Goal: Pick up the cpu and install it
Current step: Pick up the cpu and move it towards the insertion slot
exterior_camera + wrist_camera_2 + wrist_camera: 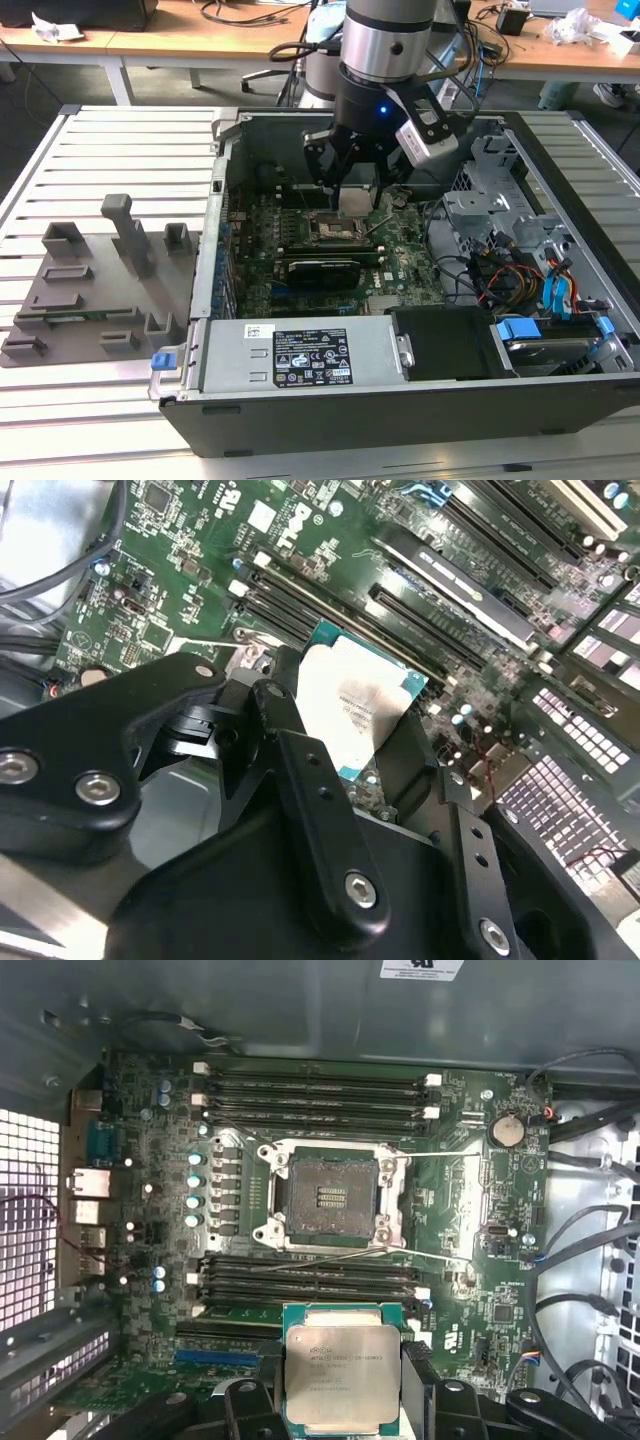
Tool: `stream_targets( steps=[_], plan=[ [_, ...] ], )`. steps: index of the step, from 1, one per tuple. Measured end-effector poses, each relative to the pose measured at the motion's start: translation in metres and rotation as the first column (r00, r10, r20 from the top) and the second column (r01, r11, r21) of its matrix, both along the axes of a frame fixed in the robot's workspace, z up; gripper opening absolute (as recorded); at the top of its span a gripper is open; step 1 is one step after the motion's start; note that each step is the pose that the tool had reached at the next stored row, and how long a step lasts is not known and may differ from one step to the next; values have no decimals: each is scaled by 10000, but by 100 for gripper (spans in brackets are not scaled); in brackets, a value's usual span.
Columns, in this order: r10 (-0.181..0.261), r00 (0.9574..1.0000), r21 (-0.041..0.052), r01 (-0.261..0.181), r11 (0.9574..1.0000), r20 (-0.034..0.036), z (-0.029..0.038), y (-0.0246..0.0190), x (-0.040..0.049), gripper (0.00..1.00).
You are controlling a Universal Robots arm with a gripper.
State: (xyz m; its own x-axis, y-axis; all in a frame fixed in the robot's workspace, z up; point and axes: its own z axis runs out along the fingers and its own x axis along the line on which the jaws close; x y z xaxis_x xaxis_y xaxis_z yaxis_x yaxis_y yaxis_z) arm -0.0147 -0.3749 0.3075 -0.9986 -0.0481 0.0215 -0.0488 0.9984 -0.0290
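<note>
Silver on top, the cpu (343, 1378) was held tight by the gripper (356, 190) over the green motherboard (470, 1195). The empty socket (330, 1197) was not yet filled.

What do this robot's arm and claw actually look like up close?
The arm is a thick silver-grey cylinder ending in a black collar with a small blue light. A small silver box sits beside it. The gripper is black, its fingers built from jointed links with silver screws.
</note>
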Motion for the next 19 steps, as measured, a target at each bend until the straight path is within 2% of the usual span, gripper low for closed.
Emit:
stream_targets(
  steps=[4,6,9,12,16,19],
  plan=[
    [-1,10000,-6,1,10000,-3,-33,17,12,55],
    [0,10000,-27,0,10000,-1,-46,48,17,55],
    [-1,10000,-108,1,9999,-2,-62,119,25,55],
    [-2,10000,-164,2,9999,-2,-93,220,34,55],
    [0,10000,-153,0,9999,-2,-130,251,42,55],
    [-1,10000,-144,0,9999,-2,-172,289,50,55]
  ],
)
